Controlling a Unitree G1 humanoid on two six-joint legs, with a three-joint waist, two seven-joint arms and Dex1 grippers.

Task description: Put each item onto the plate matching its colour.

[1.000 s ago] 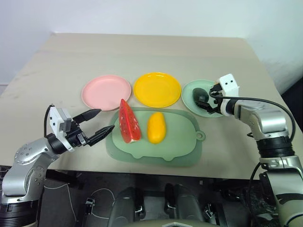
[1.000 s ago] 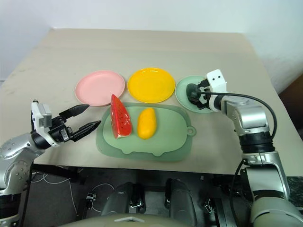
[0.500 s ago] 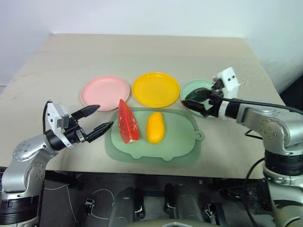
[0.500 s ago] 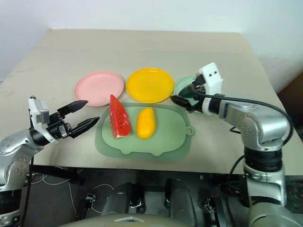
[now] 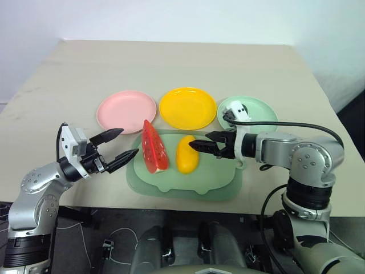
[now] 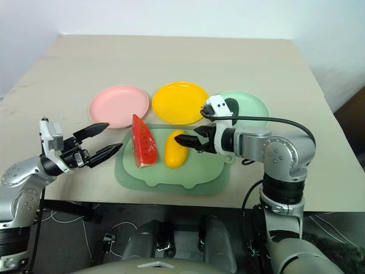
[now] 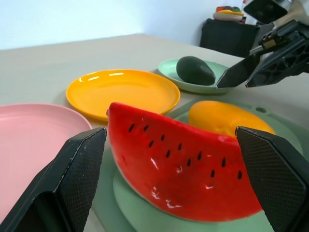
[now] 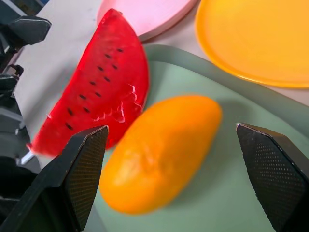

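Right wrist view is showing the yellow mango (image 8: 161,152) lying framed between the right end effector's two black fingers (image 8: 79,179), which are standing wide apart with nothing in them. From the head cameras, the right end effector (image 5: 201,143) is hovering just beside the mango on the pale-green tray (image 5: 219,185), tips pointing across toward the fruit. The red watermelon wedge (image 5: 154,146) is lying on the tray, close by the mango on its other side. The dark green avocado (image 7: 195,70) is already sitting on the mint green plate (image 5: 263,109); the yellow plate (image 5: 187,107) and pink plate (image 5: 126,110) are empty on the worktop (image 5: 171,63) beyond the tray.

The left end effector (image 5: 120,145) is waiting just off the tray's edge, fingers spread and pointing at the watermelon.

Judging by this, the step in hand is picking the mango. To do it well, the right arm is probably needing to lower so the fingers straddle the fruit's narrower width near its middle. It should close gently, since the smooth rounded skin looks likely to squirt out. It should also be keeping clear of the wedge.
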